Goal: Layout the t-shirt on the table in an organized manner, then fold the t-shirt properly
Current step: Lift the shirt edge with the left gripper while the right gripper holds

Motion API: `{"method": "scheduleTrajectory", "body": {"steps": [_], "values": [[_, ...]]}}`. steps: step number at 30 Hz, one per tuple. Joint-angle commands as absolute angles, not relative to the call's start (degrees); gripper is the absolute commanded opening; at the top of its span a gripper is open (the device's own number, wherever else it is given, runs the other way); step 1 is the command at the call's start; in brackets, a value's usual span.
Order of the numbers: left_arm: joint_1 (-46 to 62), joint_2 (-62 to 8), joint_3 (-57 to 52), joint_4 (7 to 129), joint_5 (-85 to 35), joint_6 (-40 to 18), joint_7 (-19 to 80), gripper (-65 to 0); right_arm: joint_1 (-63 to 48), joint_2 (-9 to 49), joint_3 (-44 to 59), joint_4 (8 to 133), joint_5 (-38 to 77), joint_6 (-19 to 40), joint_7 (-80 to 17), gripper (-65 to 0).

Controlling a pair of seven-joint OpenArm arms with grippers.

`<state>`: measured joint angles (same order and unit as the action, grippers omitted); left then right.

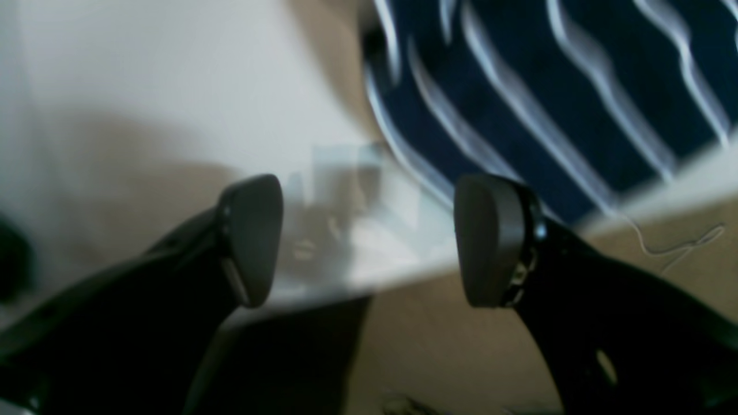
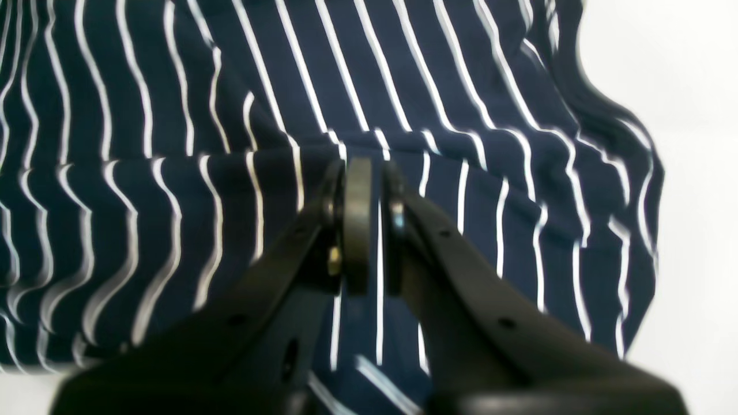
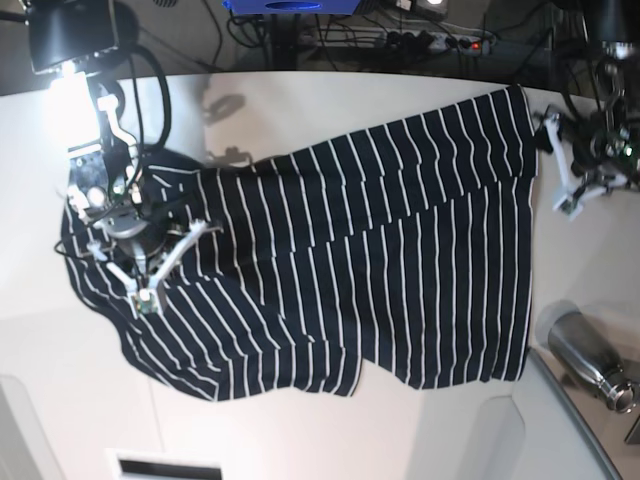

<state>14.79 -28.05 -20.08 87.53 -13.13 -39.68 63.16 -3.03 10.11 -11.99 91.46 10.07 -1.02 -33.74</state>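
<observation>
The striped t-shirt (image 3: 370,255) lies spread across the white table (image 3: 300,420). The right gripper (image 2: 364,225) is shut, empty, just above its fabric. The left gripper (image 1: 369,239), jaws parted and empty, hangs just beside the shirt's edge. A metal bottle (image 3: 585,355) stands nearby.

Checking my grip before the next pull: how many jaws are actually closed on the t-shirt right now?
0. The right gripper is shut but empty, over the t-shirt at the base view's left. The left gripper, at the shirt's other end, is open beside it, holding nothing.
</observation>
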Motion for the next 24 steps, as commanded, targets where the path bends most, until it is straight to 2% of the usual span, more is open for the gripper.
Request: {"method": "scheduleTrajectory", "body": {"steps": [1, 2, 7, 10, 13, 19, 21, 24], "values": [[16.8, -28.6, -21.7, 89.5, -15.2, -40.0, 62.7, -21.1, -2.8, 10.3, -11.7, 92.5, 10.0, -1.1, -32.4, -61.2], [19.1, -27.8, -23.0, 90.3, -17.2, -40.0, 62.6, -23.0, -3.2, 10.3, -11.7, 92.5, 10.0, -1.1, -32.3, -61.2], [26.6, -25.3, -34.7, 89.7, -31.5, -40.0, 62.5, -44.8, -4.8, 11.5, -12.1, 92.4, 10.0, -1.1, -32.1, -61.2], [28.1, -25.3, -37.3, 88.7, -34.2, -40.0, 62.5, -50.0, -4.8, 11.6, -12.1, 92.4, 10.0, -1.1, -32.1, -61.2], [28.3, -24.0, -37.7, 88.0, -34.2, -40.0, 61.8, -49.5, -4.8, 11.6, -12.1, 92.4, 10.0, -1.1, -32.1, -61.2], [29.0, -20.8, -37.7, 85.5, -31.2, -40.0, 51.7, -47.4, -4.9, 11.6, -12.2, 92.4, 10.0, -1.1, -32.1, -61.2], [27.9, -20.2, -37.4, 82.8, -29.9, -40.0, 49.9, -39.7, -4.9, 11.6, -12.2, 92.4, 10.0, -1.1, -32.1, -61.2], [26.4, -20.1, -37.8, 77.5, -30.0, -40.0, 49.1, -23.5, -4.9, 11.6, -12.2, 92.4, 10.0, -1.1, -32.1, -61.2]]}}
